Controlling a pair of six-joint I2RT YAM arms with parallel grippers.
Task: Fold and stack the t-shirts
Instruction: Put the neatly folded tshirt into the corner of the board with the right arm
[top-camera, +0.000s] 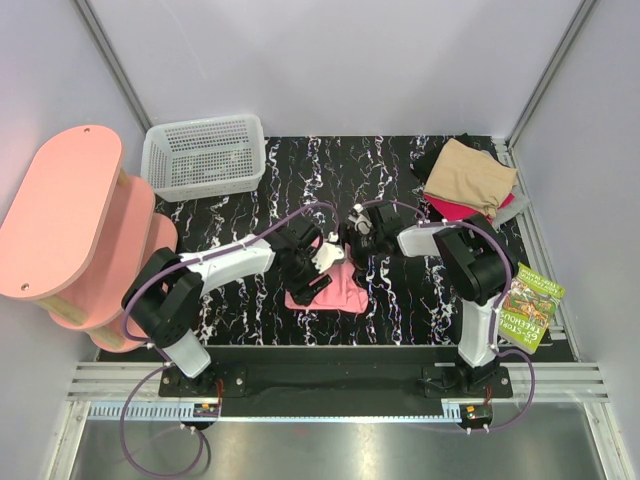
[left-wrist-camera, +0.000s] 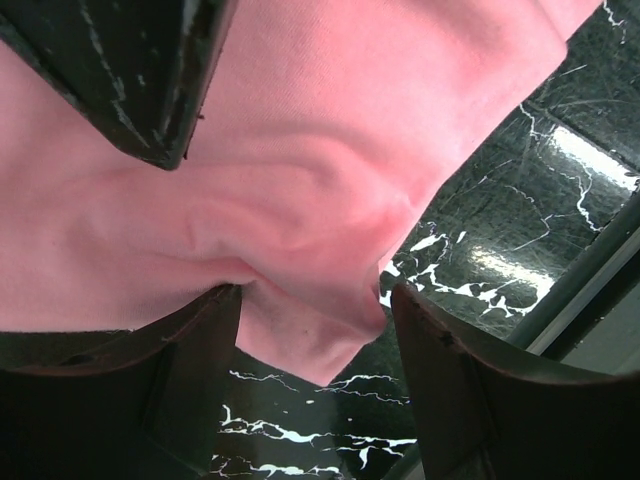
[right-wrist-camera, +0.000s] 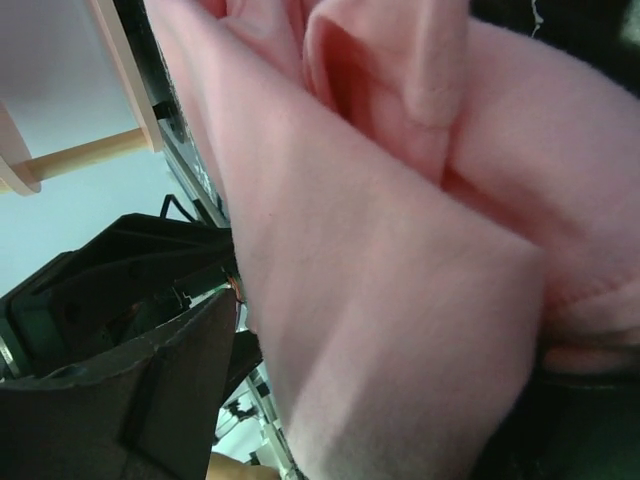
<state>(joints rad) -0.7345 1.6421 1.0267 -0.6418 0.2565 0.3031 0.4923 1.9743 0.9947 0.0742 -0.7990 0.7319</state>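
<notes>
1. Black, white-veined marble-pattern desk (top-camera: 420, 290): carries the shirt near its middle.
2. Bright pink cloth t-shirt (top-camera: 340, 293): bunched and creased.
3. Left pincer (left-wrist-camera: 318, 292): fingers apart, cloth bulge between them.
4. Right pincer (right-wrist-camera: 390, 340): thick fold fills the gap; clamped or not, cannot tell.

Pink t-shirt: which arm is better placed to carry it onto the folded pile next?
Probably right: the folded pile lies far right, on that arm's side, and its jaws straddle the pink t-shirt.
</notes>
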